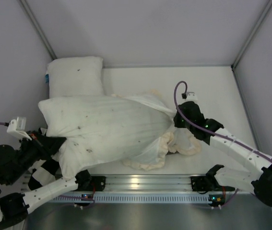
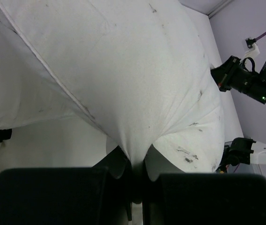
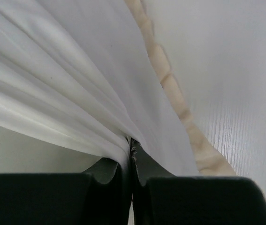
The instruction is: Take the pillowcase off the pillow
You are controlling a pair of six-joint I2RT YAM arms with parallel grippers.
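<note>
The pillow [image 1: 97,127], plump, white and dark-specked, is held up at its left end over the middle of the table. Its right end sits inside the pillowcase [image 1: 156,143], whose cream-white face shows, with ruffled trim [image 1: 186,144] bunched at the right. No grey plush shows. My left gripper [image 1: 61,143] is shut on the middle of the pillow's left end; in the left wrist view the gripper [image 2: 140,164] pinches the specked pillow cloth [image 2: 137,79]. My right gripper [image 1: 176,120] is shut on the pillowcase's right end; in the right wrist view the gripper [image 3: 132,154] pinches pleated pillowcase cloth [image 3: 67,79] beside the trim [image 3: 170,89].
A second white pillow [image 1: 76,75] with one dark speck lies at the back left, touching the held pillow. Grey walls close the table at the left, back and right. The metal rail [image 1: 145,184] runs along the near edge. The right arm [image 2: 250,79] shows in the left wrist view.
</note>
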